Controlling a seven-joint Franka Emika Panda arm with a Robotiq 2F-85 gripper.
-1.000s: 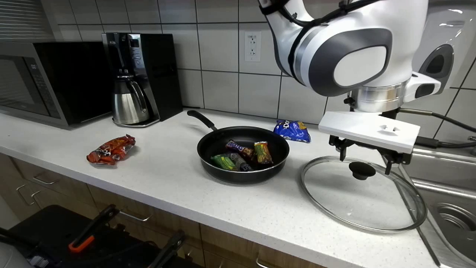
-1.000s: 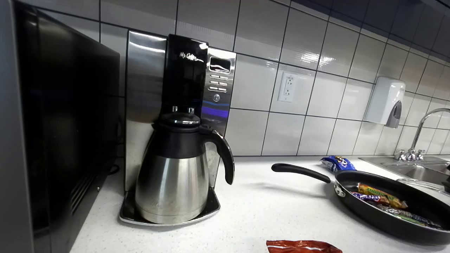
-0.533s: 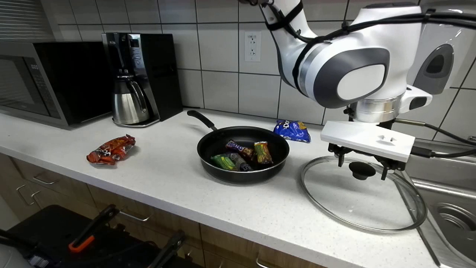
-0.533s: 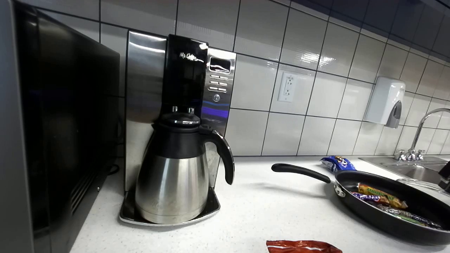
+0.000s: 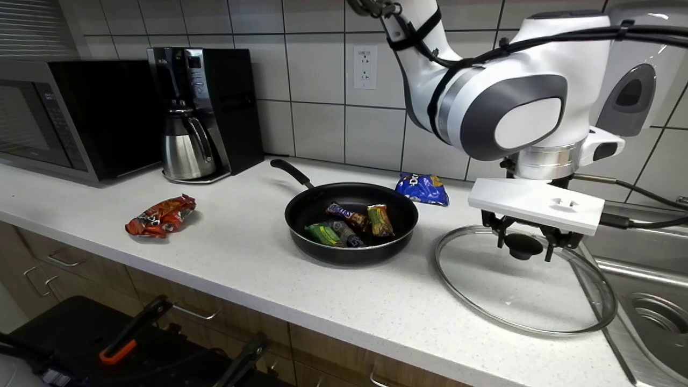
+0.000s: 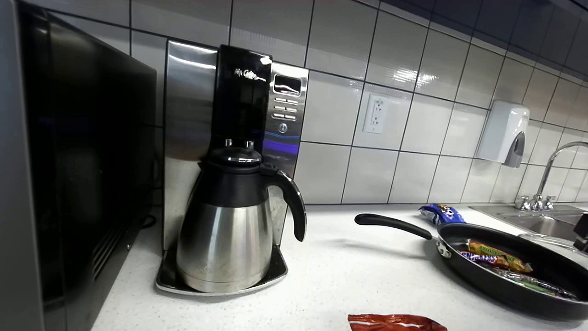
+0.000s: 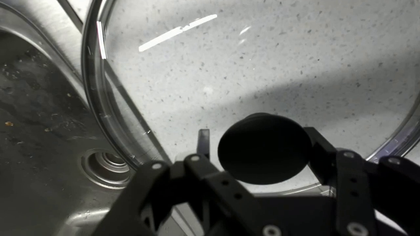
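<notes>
We find the tool [image 5: 524, 251] lowered, jaws narrowed yet parted astride the lid knob [image 7: 264, 150], seemingly aligned to grasp.

Fingers [image 7: 204, 141] flank knob [image 7: 264, 150]; lid [image 7: 210, 75] beneath

"Mr. Coffee": coffee maker [image 6: 243, 105] | "SNICKERS": candy wrapper [image 6: 485, 259] | blue bag [image 5: 422, 189]: lettering unclear

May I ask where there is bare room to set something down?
Bare counter lies between the red bag and frying pan, and from pan to front edge. Crowded: the glass lid, whose knob the gripper straddles.
</notes>
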